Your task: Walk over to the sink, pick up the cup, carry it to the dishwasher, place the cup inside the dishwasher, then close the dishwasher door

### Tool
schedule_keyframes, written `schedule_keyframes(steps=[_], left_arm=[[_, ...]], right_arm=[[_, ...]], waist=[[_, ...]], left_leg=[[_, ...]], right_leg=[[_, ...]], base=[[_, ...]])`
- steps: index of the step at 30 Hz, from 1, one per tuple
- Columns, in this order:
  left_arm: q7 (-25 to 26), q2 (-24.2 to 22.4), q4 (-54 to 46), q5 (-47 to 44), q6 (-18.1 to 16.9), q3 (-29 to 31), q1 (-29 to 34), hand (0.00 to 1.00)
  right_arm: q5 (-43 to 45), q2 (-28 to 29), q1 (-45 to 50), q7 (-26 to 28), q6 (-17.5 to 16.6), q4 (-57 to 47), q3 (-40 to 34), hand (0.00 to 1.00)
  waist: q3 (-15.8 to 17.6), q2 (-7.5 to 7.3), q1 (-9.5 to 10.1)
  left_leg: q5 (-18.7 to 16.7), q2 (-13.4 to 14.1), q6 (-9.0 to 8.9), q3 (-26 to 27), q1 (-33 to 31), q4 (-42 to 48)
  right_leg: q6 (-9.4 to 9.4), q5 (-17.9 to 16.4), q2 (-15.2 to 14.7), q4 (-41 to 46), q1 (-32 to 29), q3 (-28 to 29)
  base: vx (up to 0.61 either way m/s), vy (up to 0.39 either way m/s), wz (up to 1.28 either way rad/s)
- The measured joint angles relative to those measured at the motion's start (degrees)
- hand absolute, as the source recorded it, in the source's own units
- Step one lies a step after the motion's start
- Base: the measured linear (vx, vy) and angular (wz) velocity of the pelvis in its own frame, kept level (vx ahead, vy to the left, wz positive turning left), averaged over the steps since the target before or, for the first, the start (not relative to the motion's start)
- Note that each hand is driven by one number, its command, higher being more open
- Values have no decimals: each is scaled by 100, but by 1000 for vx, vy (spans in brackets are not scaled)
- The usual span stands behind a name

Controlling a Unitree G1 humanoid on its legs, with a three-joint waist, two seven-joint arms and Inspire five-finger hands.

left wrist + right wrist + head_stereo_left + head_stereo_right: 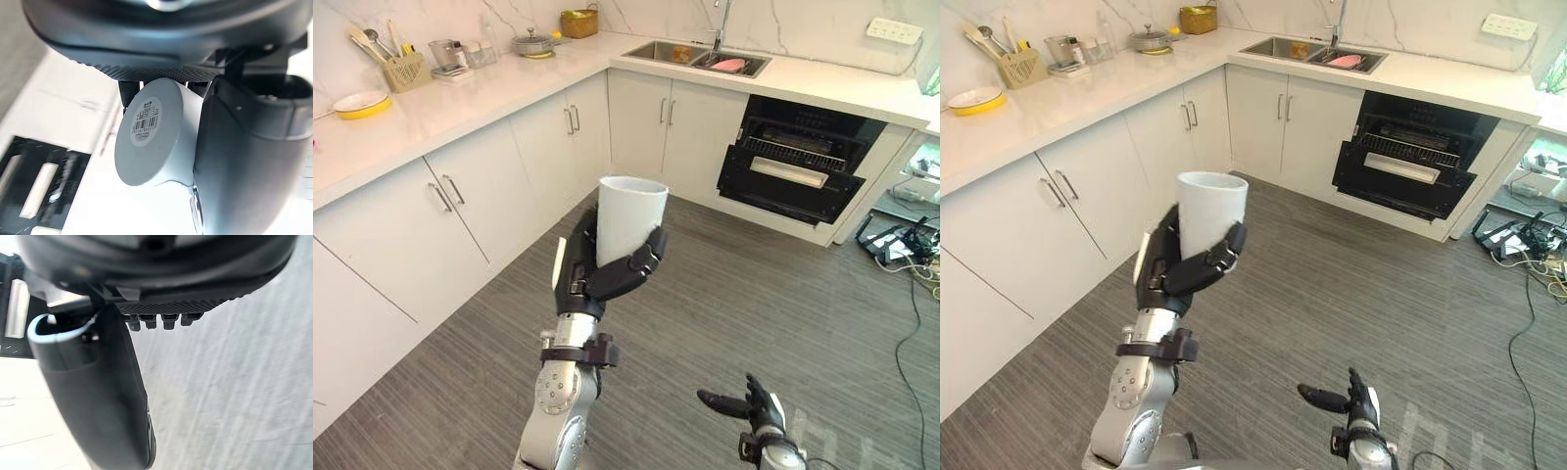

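Note:
My left hand holds a white cup upright at chest height, with fingers and thumb curled round its lower half. The cup's flat base with a barcode sticker shows in the left wrist view, with the thumb beside it. The dishwasher stands open under the counter at the far right, its black door partly lowered and a rack showing inside. The sink is set in the counter to the left of the dishwasher. My right hand hangs low at the bottom right, fingers straight and holding nothing.
White cabinets run along the left and back under an L-shaped white counter. On the counter are a yellow-rimmed dish, a utensil holder, a pot and a basket. Cables lie on the grey floor at the right.

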Motion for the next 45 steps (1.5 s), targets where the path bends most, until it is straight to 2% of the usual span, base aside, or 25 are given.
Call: schedule_keyframes(steps=[1, 2, 3, 4, 7, 9, 11, 14, 16, 18, 21, 22, 23, 26, 29, 31, 33, 34, 35, 37, 38, 39, 41, 43, 45], left_arm=[[-8, -6, 4, 2, -3, 21, -2, 0], [-13, -43, 24, 5, -16, 41, 6, 0], [-11, 14, 93, 5, -26, 84, -2, 0], [38, 87, 180, 6, -10, 183, -77, 0], [125, 284, 184, 6, 49, 253, -15, 0], [122, 335, 181, 7, 75, 185, 11, 0], [117, 506, 105, 11, 101, -5, 23, 0], [114, 525, 38, 15, 101, -209, 38, 0], [81, 508, -182, 17, 53, -353, 19, 0], [59, 459, -234, 13, 0, -447, -41, 0], [61, 415, -214, 14, -34, -509, -73, 0], [62, 380, -88, 17, -76, -506, -74, 0], [67, 233, 167, 18, -21, -524, -79, 0], [65, 47, 513, 18, 149, -525, -179, 0], [27, -2, 552, 15, 182, -517, -128, 0], [-37, -80, 528, 7, 146, -478, -106, 0], [-54, -95, 408, 0, 143, -422, 35, 0], [-54, -91, 263, -1, 117, -322, 158, 0], [-54, -93, 234, 0, 118, -270, 172, 0], [-46, -95, 185, 2, 114, -77, 225, 0], [-7, -77, 185, 3, 100, -21, 284, 0], [-6, -75, 178, 5, 99, 23, 335, 0], [7, 20, 148, 7, 119, 47, 342, 0], [48, 155, 135, 11, 145, 10, 343, 0], [87, 310, 107, 12, 152, 4, 348, 0]], right_arm=[[-2, -24, 17, -4, -14, 18, 2, 100], [-8, -139, 31, -3, -20, 122, 15, 100], [-11, -75, -52, -2, 16, 323, 36, 100], [-14, 25, -60, 4, 40, 438, 100, 100], [-30, 84, -41, 16, 61, 434, 205, 100], [-47, 91, -47, 23, 62, 413, 205, 100], [-106, 172, 11, 22, 75, 221, 190, 100], [-155, 349, 188, 33, 78, -19, 196, 100], [-223, 525, 210, 52, 75, -113, 207, 100], [-226, 602, 230, 71, 75, -138, 212, 100], [-229, 577, 307, 80, 76, -196, 209, 100], [-229, 526, 333, 75, 78, -180, 208, 100], [-230, 377, 306, 64, 103, -136, 203, 100], [-224, 253, 301, 65, 130, -145, 194, 100], [-190, 315, 471, 60, 66, -346, 221, 100], [-174, 253, 497, 37, 29, -425, 220, 100], [-165, 217, 516, 9, 29, -448, 244, 100], [-77, 189, 484, 12, 22, -442, 252, 100], [-37, 193, 472, 11, 25, -437, 252, 100], [29, 176, 467, 8, 26, -424, 245, 100], [30, 142, 438, 3, 21, -354, 251, 100], [29, 127, 420, 5, 22, -301, 254, 100], [29, 238, 391, -6, 50, -205, 262, 100], [28, 357, 387, 10, 50, -206, 273, 100], [22, 450, 400, 15, 50, -213, 270, 100]], waist=[[-7, 6, -8], [-36, 143, -14], [-33, 25, -36], [2, -211, -88], [31, -295, -31], [29, -292, 39], [52, -389, 19], [27, -366, -175], [29, -340, -235], [34, -328, -240], [-3, -357, -323], [-79, -441, -409], [-146, -125, -383], [-161, 42, -446], [-65, 71, -327], [-64, 186, -183], [-68, 161, -64], [-71, 164, 28], [-67, 160, 59], [-73, 108, 99], [-89, 77, 110], [-115, 61, 126], [-239, -156, 76], [-238, -315, 110], [-237, -335, 120]], left_leg=[[252, -153, 4, -66, 33, -649], [1343, -333, -17, -307, 175, -1629], [1241, -481, -5, -227, 243, -1642], [1122, -773, 136, -209, 240, -1731], [603, -788, 235, -52, 102, -1050], [266, -751, 266, 177, 312, -935], [105, -897, 333, 410, 926, -1313], [-74, -988, 392, 458, 1762, -1819], [-185, -922, 280, 508, 2182, -2094], [-307, -809, 139, 526, 2493, -2224], [-411, -740, -206, 499, 2885, -2489], [-483, -802, -344, 397, 3106, -2618], [-439, -619, -476, 349, 3296, -2792], [-46, -337, -571, 6, 3251, -2241], [778, 203, -603, -600, 2157, 966], [495, 404, -439, -613, 1292, 2152], [115, 351, -117, -378, 782, 1926], [-117, 162, 29, -313, 523, 1022], [-128, 60, 42, -352, 447, 615], [5, -428, -45, -696, 305, -896], [631, -703, -40, -883, 380, -1390], [941, -798, 58, -916, 495, -1484], [525, -867, 279, -509, 495, -1095], [289, -870, 330, -196, 706, -1013], [59, -874, 310, 97, 1257, -1314]], right_leg=[[157, -98, -74, 6, 37, 20], [404, -280, -81, -3, 98, 98], [400, -298, -222, -27, 156, 146], [370, -290, -436, -94, 143, 330], [440, -240, -580, 4, 147, 664], [468, -224, -657, 680, -88, 885], [668, 75, -891, 2867, -1022, 1067], [433, -173, -791, 4566, -1936, 1014], [147, -342, -584, 4466, -2627, 647], [69, -378, -349, 3857, -3063, 316], [-41, 30, 7, 2153, -3309, 118], [-302, 1017, 33, 1844, -3256, 133], [-408, 822, 175, 2070, -3230, -10], [-604, 339, 238, 2145, -2820, -399], [-612, 173, 517, 1269, -1561, -480], [-700, 63, 682, 945, -1134, -430], [-675, -53, 678, 761, -824, -320], [-625, -151, 659, 723, -703, -127], [-600, -192, 641, 715, -661, -64], [-435, -385, 492, 707, -513, 215], [-275, -511, 394, 718, -439, 456], [-184, -545, 337, 719, -398, 597], [-32, -593, 54, 677, -346, 1020], [81, -527, -58, 952, -397, 1246], [274, -417, -96, 2318, -861, 1254]], base=[[337, 276, -5], [271, 234, 2], [405, 300, 22], [334, 222, 26], [329, 206, -17], [308, 206, -58], [370, 194, -42], [328, 41, -5], [313, -21, -10], [393, -86, -4], [506, -137, 21], [612, -145, 24], [718, -176, 26], [593, -223, 33], [381, -171, 24], [311, -53, -10], [289, 15, -28], [279, 61, -49], [307, 93, -57], [344, 166, -65], [426, 228, -87], [600, 319, -87], [582, 298, -75], [458, 230, -75], [389, 157, -81]])
